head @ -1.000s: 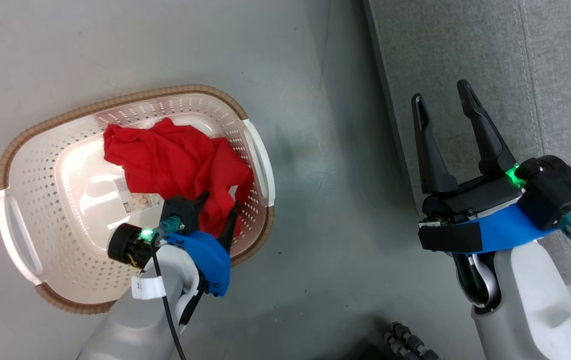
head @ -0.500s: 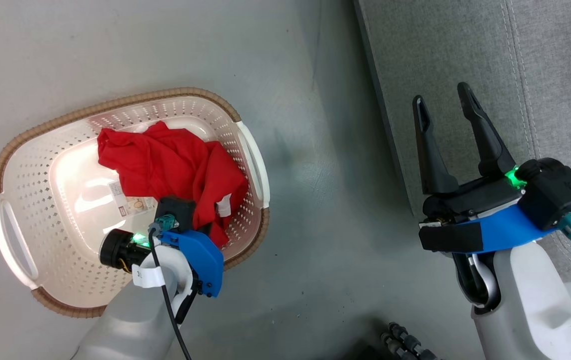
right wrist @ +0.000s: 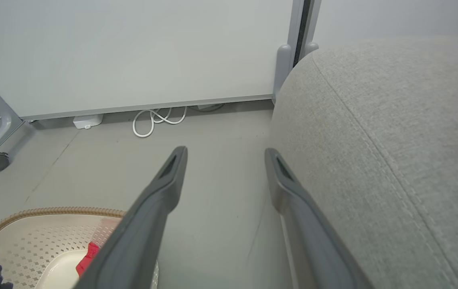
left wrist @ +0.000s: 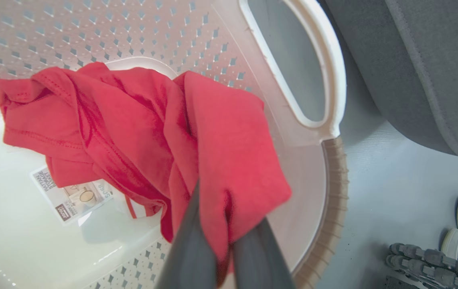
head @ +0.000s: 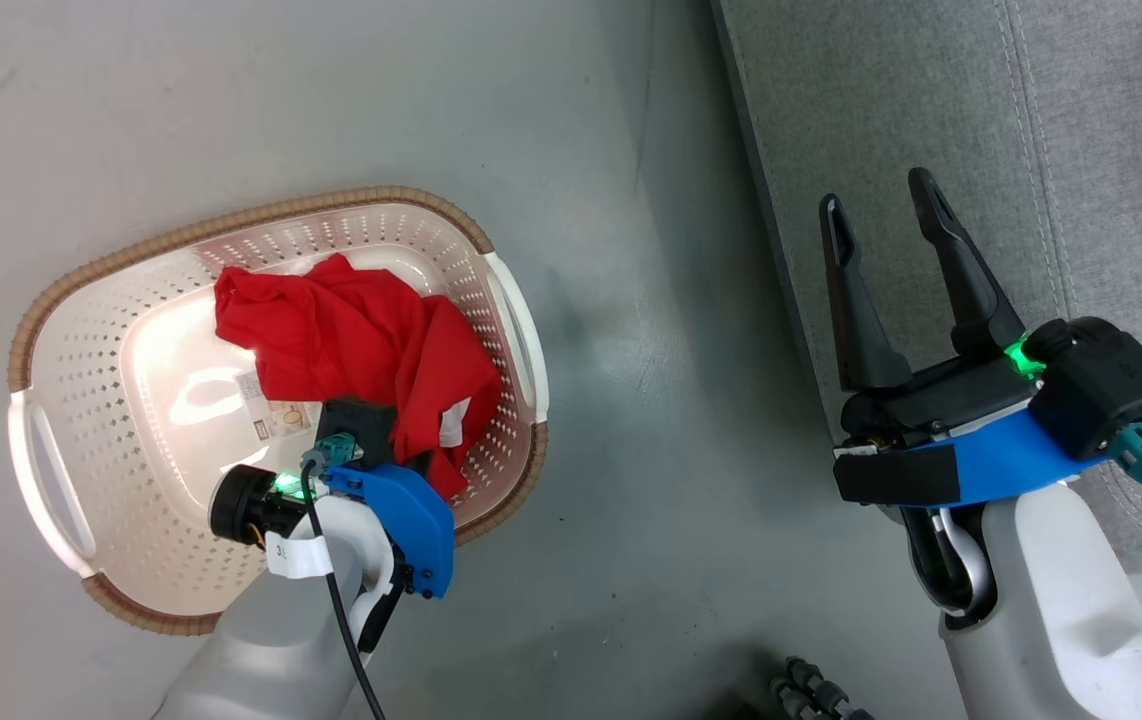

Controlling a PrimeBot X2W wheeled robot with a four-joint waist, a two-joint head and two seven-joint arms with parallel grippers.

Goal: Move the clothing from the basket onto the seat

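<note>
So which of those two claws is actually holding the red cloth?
The left gripper, down in the basket: its fingers are pinched shut on the red clothing. The right gripper stands open and empty by the seat edge.

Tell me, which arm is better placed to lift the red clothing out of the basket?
Left. The left tool is shut on the clothing inside the basket. The right tool hangs open by the seat, holding nothing.
</note>
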